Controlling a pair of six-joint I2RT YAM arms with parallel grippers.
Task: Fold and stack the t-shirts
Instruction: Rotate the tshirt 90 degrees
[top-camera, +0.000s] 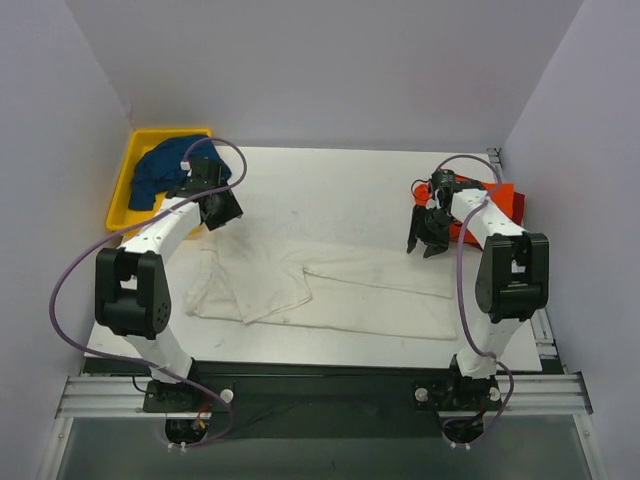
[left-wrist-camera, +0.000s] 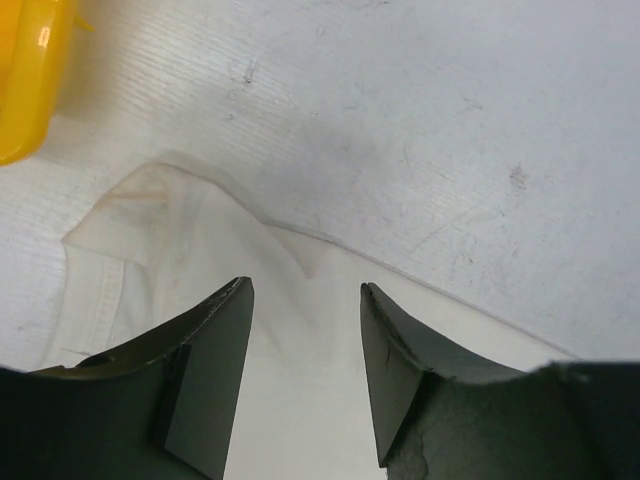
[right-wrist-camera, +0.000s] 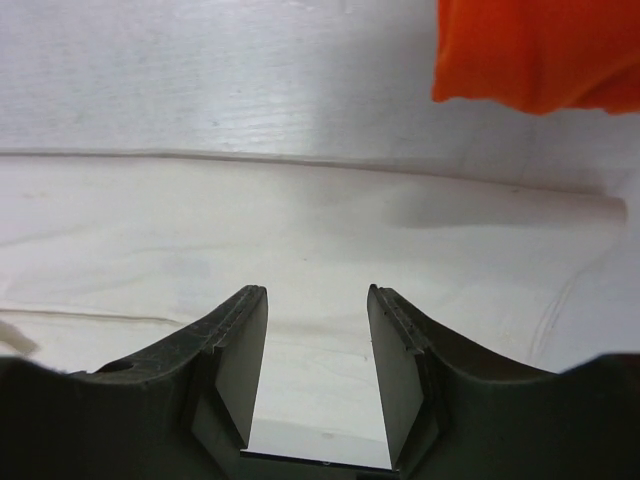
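Observation:
A large off-white t-shirt (top-camera: 330, 285) lies spread and partly folded across the table's middle. My left gripper (top-camera: 222, 212) hovers over its far left corner, jaws open with nothing between them. In the left wrist view that gripper (left-wrist-camera: 305, 295) frames the shirt's sleeve and hem (left-wrist-camera: 190, 260) below it. My right gripper (top-camera: 428, 240) is open over the shirt's far right edge; in the right wrist view the gripper (right-wrist-camera: 316, 292) has only the pale cloth (right-wrist-camera: 300, 230) under it. An orange-red t-shirt (top-camera: 505, 203) lies folded at the far right. A dark blue t-shirt (top-camera: 165, 172) sits crumpled in the bin.
The yellow plastic bin (top-camera: 128, 165) stands at the far left corner, its rim (left-wrist-camera: 25, 80) close to my left gripper. The orange-red shirt (right-wrist-camera: 540, 50) lies just beyond my right gripper. Purple walls close in the table on three sides.

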